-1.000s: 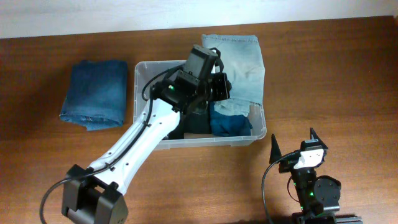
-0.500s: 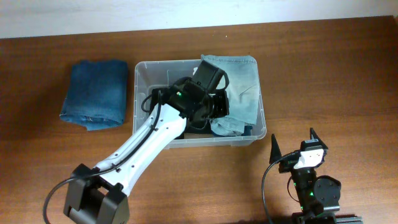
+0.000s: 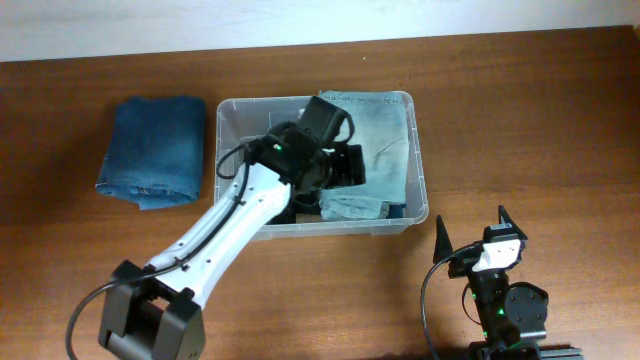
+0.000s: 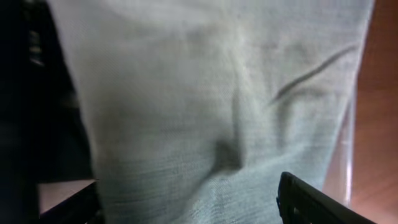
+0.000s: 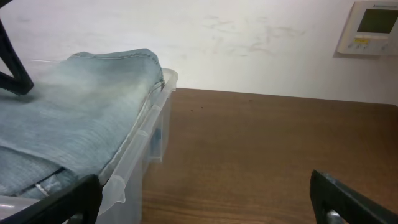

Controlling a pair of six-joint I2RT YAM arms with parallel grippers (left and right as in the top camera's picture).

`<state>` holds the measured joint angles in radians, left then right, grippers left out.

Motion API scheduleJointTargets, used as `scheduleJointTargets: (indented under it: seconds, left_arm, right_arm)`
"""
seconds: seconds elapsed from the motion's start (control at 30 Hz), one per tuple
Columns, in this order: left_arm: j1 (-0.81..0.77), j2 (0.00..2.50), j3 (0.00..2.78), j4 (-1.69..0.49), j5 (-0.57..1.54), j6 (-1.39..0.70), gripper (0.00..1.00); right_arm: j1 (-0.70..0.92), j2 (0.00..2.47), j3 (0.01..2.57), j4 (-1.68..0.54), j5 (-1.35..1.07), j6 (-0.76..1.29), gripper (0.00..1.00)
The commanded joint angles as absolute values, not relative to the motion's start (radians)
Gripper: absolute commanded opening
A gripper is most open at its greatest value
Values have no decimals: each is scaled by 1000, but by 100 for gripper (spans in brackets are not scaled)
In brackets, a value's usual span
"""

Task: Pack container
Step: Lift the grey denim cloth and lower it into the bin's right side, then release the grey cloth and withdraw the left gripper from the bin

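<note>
The container [image 3: 222, 150] sits mid-surface with the left arm [image 3: 240, 215] reaching into it, so its floor and walls surround the left jaws. Those jaws stand wide. In the wrist view their two dark fingertips [image 4: 311, 199] flank a broad sheet of pale denim, with nothing pinched between them. That folded light jeans [image 3: 388, 140] fills the half of the container just beyond and beneath the left jaws, its far edge riding up onto the rim. Something dark lies under the arm on the near side of the jaws; I cannot tell what it is. A second garment, the dark jeans [image 3: 155, 150], lies folded on the surface [image 3: 520, 120] outside the container, well apart from both sets of jaws.

The right jaws are parked wide and empty. The container's near corner [image 5: 152, 137] is ahead of them and to their left, with the pale denim [image 5: 81, 106] heaped above its rim.

The container looks like thin, clear plastic, so probably light, smooth and slippery on its walls, and somewhat flexible. The rolled rim seems the only good place to grip it. The denim should be soft and floppy but fairly heavy. A pinch through a thick folded edge would likely hold better than a single layer, which could unfold and drag.
</note>
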<state>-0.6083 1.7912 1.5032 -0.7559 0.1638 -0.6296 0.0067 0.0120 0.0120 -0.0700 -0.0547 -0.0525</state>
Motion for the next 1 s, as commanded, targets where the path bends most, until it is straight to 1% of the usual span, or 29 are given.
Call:
scheduleJointTargets:
  seconds: [0.0, 0.03, 0.1, 0.2, 0.23, 0.27, 0.3, 0.33, 0.37, 0.4, 0.43, 0.53, 0.6, 0.77, 0.97]
  left_arm:
    - [-561, 1765, 1493, -762, 166, -504, 87]
    - [-539, 1755, 1493, -769, 160, -466, 95]
    - [-516, 1738, 1495, -779, 160, -427, 96]
    - [-501, 1684, 1495, -765, 160, -409, 95]
    - [-504, 1662, 1495, -739, 160, -409, 89]
    - [-509, 1648, 1495, -710, 160, -406, 76]
    - [-516, 1642, 1495, -687, 160, -398, 70]
    - [-526, 1641, 1495, -651, 160, -384, 49]
    - [-542, 1642, 1495, -610, 160, -365, 20]
    - [-558, 1647, 1495, -570, 160, -352, 4]
    - [-572, 1652, 1495, -530, 160, -340, 0]
    - [-614, 1691, 1495, -393, 155, -337, 1]
    - [-645, 1753, 1495, -293, 136, -292, 1]
    - [-685, 1880, 1495, -229, 133, -272, 1]
    - [-706, 2054, 1495, -254, 129, -244, 1]
  right_arm:
    - [-2, 3, 6, -71, -68, -43, 98]
    - [-2, 3, 6, -71, -68, -43, 98]
    - [-2, 3, 6, -71, -68, -43, 98]
    - [-2, 3, 6, -71, -68, -43, 98]
    - [-2, 3, 6, -71, -68, -43, 98]
    - [-2, 3, 6, -71, -68, -43, 98]
    - [-2, 3, 6, -71, -68, -43, 98]
    - [-2, 3, 6, -71, -68, -43, 98]
    - [-2, 3, 6, -71, -68, -43, 98]
    - [-2, 3, 6, -71, -68, -43, 98]
    - [-2, 3, 6, -71, -68, -43, 98]
    - [-2, 3, 6, -71, -68, -43, 98]
    - [-2, 3, 6, -71, -68, -43, 98]
    - [-2, 3, 6, -71, -68, -43, 98]
    - [-2, 3, 6, -71, -68, -43, 98]
